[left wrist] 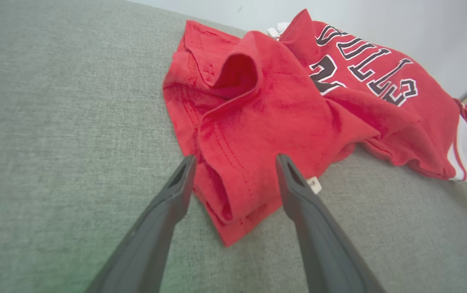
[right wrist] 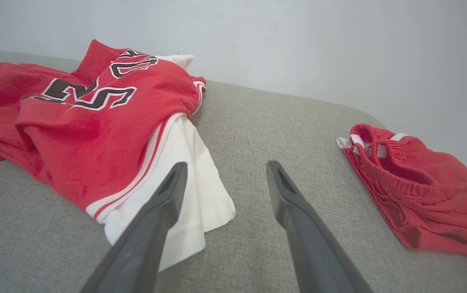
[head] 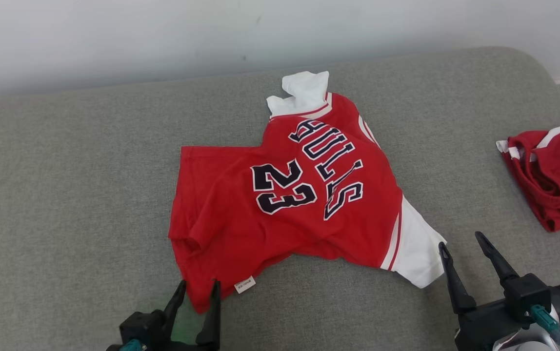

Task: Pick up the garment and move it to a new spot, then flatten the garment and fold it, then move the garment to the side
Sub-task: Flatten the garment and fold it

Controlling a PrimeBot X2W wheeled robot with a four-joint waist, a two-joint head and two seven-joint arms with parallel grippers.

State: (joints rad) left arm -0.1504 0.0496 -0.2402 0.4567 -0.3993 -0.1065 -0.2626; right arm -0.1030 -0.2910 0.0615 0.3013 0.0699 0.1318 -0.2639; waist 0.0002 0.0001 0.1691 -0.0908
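The red basketball jersey with white sleeves (head: 299,195) lies rumpled, lettering up, on the grey fabric mattress (head: 65,195). It looks relocated, but flattening, folding and setting aside are still to do. The left gripper (head: 199,283) has its jaws released astride the jersey's near hem corner. The right gripper (head: 460,240), released and empty, sits beside its white sleeve. Bare mattress surrounds the jersey; crumpled red shorts (head: 553,180) lie well to its right.

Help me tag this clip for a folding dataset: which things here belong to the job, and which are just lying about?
In the job: red Bulls jersey, crumpled on the grey cushion; left gripper, open around its near hem corner; right gripper, open beside its white sleeve.
Lying about: red shorts, bunched at the cushion's right edge, apart from the jersey.
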